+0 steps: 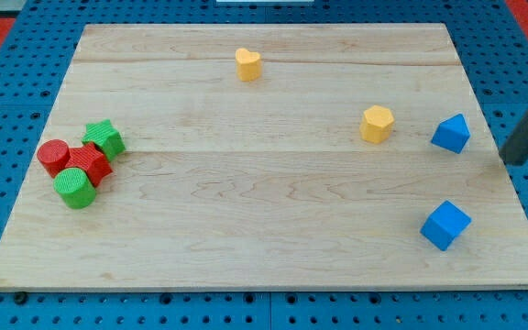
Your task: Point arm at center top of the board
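My tip (513, 163) sits at the view's right edge of the wooden board (264, 266).

There are no jaws, just a dark rod. My tip is just to the view's right of the blue triangle block (451, 134), not touching. The board's top middle is far off, near the yellow heart block (247, 64).

My tip (515, 161) ends a plain, dark grey, smooth rod with a blunt end.
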### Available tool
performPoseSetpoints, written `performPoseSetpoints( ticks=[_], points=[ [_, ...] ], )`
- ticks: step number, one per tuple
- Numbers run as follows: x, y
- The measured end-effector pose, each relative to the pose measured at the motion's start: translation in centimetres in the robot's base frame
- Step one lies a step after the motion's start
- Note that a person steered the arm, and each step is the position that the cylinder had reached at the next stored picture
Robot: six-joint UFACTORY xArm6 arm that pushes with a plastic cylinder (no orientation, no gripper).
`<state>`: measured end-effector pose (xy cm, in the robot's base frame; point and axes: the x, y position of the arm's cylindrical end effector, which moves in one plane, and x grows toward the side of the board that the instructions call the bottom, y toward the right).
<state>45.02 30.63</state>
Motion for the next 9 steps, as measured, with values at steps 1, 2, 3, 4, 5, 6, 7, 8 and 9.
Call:
performPoseSetpoints(
  ticks=[1,2,3,4,5,6,7,8,9],
  points=[
    [-2.4,-1.9],
    [-2.7,-6.3],
    [-2.7,-10.5],
    [-3.0,-7.5],
    [-7.5,-5.9],
    [-12.8,-6.1],
    [-16.0,-7.6],
    [-18.4,-10.6],
    [-22.7,-17.1]
  ],
)
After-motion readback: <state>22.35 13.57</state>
